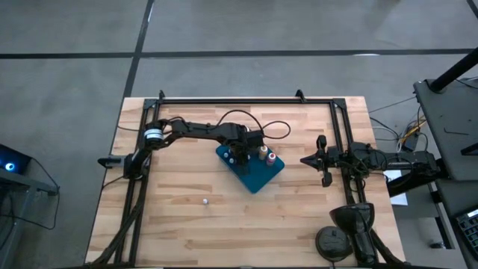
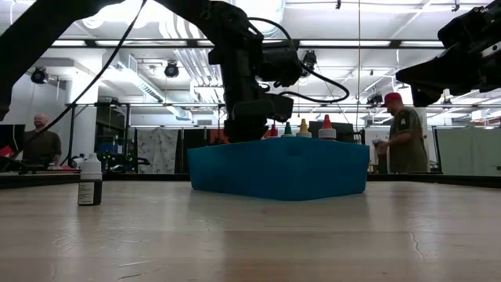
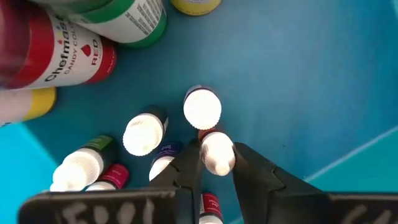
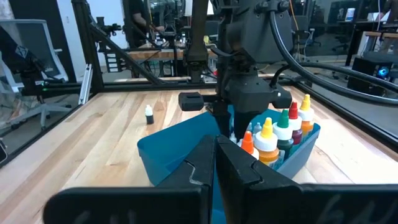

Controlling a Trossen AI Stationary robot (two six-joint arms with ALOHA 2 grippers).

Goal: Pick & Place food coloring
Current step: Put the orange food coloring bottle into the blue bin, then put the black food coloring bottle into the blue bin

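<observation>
The left pincer (image 3: 210, 163) reaches down into the smooth blue rectangular tray (image 1: 258, 179) at the desk's (image 1: 299, 224) middle, clamped on a small white-capped bottle (image 3: 217, 152). Its wrist view shows the glossy round caps clustered there. One bottle (image 2: 91, 180) stands alone toward the near edge. The right pincer (image 4: 215, 163) hovers beside the tray, fingers together.

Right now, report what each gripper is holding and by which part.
The left gripper pinches a small white-topped bottle by its cap, inside the blue tray. The right gripper is shut on nothing.
</observation>
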